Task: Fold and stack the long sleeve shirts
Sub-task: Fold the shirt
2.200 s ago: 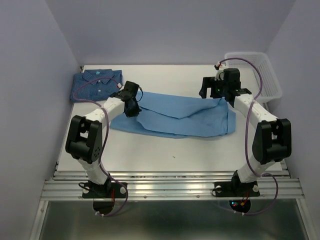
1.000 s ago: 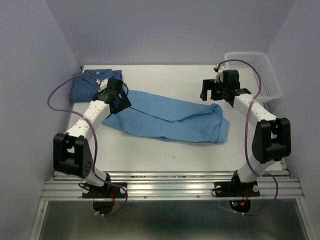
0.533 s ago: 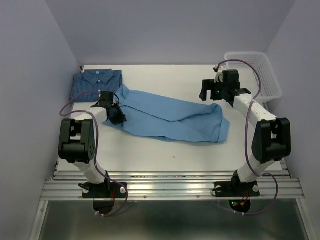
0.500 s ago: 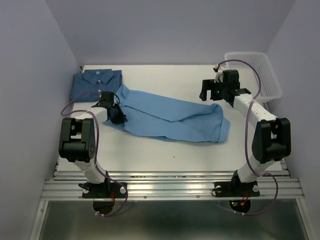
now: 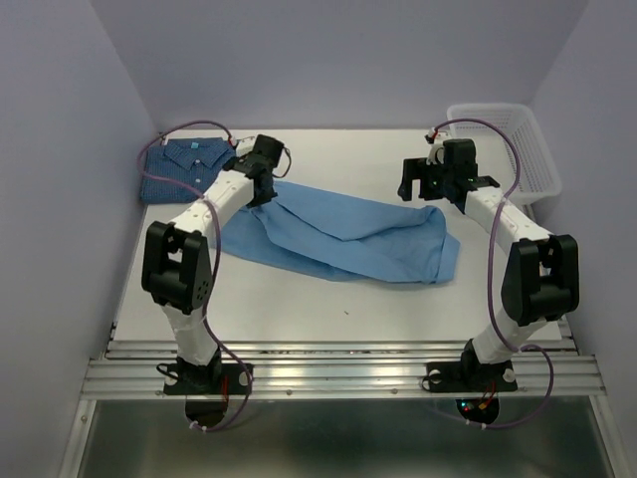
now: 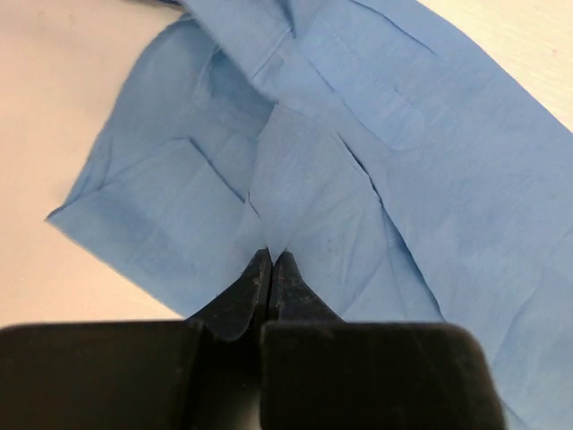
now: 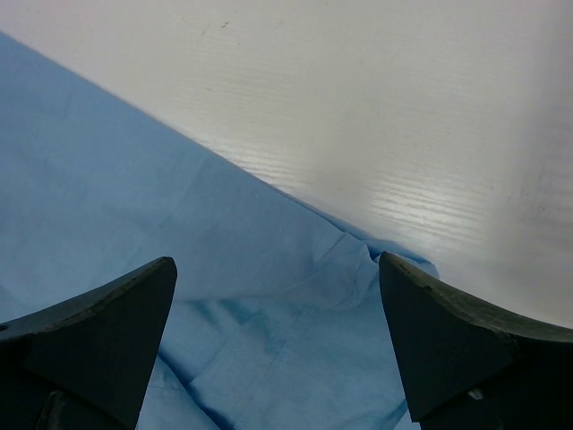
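L jaws were shut, pinching a raised fold of the lt-blue shirt (image 6: 376, 179) at its far-left end, just beside the checked shirt (image 5: 184, 164). R jaws stood wide open over the lt-blue shirt's right end. It lay rumpled across mid desk (image 5: 299, 299); the checked shirt sat folded at far left. Vs half a sec. before: L arm (image 5: 214, 204) had moved slightly up and farther away; R arm (image 5: 498, 214) unchanged.

A white table (image 5: 299, 309) stands between plain pale lilac walls (image 5: 348, 60), under soft even light. A ribbed metal rail (image 5: 338, 370) runs along its near edge, and a white mesh basket (image 5: 530, 151) sits at its far right corner
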Controlling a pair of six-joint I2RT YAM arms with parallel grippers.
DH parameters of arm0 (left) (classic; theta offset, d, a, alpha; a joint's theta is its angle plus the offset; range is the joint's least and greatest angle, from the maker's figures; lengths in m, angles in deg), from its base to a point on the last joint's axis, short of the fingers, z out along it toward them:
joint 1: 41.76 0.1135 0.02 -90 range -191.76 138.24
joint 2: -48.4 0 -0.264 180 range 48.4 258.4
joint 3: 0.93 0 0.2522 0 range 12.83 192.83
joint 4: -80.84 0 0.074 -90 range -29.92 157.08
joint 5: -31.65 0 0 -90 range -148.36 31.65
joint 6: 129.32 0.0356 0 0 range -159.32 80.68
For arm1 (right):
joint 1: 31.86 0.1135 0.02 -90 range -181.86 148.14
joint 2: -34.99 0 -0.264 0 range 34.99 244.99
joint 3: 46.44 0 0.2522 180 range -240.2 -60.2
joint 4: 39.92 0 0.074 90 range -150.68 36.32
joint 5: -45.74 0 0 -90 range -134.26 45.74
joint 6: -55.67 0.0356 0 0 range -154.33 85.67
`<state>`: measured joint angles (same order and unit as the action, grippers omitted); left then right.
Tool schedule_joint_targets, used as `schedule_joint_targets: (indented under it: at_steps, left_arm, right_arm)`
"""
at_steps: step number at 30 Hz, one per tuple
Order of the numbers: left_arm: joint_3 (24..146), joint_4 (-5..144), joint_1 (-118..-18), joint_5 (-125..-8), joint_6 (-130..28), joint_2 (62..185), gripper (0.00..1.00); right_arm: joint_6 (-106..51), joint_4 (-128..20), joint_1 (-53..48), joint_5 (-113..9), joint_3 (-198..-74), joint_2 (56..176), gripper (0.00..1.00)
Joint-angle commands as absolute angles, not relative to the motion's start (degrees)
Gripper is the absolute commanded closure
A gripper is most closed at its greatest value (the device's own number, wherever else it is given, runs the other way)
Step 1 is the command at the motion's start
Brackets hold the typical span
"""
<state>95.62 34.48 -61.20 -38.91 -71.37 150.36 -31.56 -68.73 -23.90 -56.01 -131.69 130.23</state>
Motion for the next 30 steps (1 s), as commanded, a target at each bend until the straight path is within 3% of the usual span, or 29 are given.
schedule_joint_targets:
  at_steps: [1, 3, 6, 12, 16, 18, 20, 22, 23, 30]
  left_arm:
    - [106.6, 10.9, -68.4, -18.4, -77.8, 157.5, 1.0]
    - [114.2, 2.8, -70.7, -14.2, -80.6, 164.3, 1.0]
    - [120.0, 2.6, -74.8, -12.6, -77.7, 170.6, 1.0]
    - [134.5, 3.6, -80.4, -15.9, -74.4, 178.2, 1.0]
    - [139.6, 12.4, -82.4, -22.3, -66.8, 182.0, 0.98]
    - [141.3, 14.5, -82.6, -25.1, -64.4, 184.3, 0.86]
    - [142.1, 15.2, -82.6, -29.4, -63.8, 185.9, 0.47]
    - [141.8, 17.8, -82.6, -32.7, -62.8, 185.5, 0.26]
    - [140.6, 19.0, -82.6, -34.4, -62.8, 184.3, 0.02]
    - [122.0, 29.8, -81.8, -35.1, -64.0, 166.5, 0.01]
  right_arm:
    - [-32.4, -68.9, -23.5, -53.6, -132.5, 130.3, 0.0]
    - [-32.3, -69.1, -23.5, -53.1, -132.5, 130.3, 0.0]
    - [-32.5, -69.4, -23.5, -52.9, -132.6, 130.3, 0.0]
    - [-32.3, -69.5, -23.5, -53.2, -132.8, 130.5, 0.0]
    - [-32.2, -69.5, -23.5, -53.6, -133.0, 130.8, 0.0]
    - [-32.3, -69.4, -23.5, -53.1, -132.8, 130.8, 0.0]
    - [-32.3, -69.5, -23.5, -52.9, -132.8, 130.6, 0.0]
    - [-32.3, -69.4, -23.5, -53.1, -132.8, 130.7, 0.0]
    - [-32.3, -69.4, -23.5, -53.1, -132.9, 130.9, 0.0]
    - [-32.6, -69.6, -23.5, -53.3, -132.9, 130.4, 0.0]
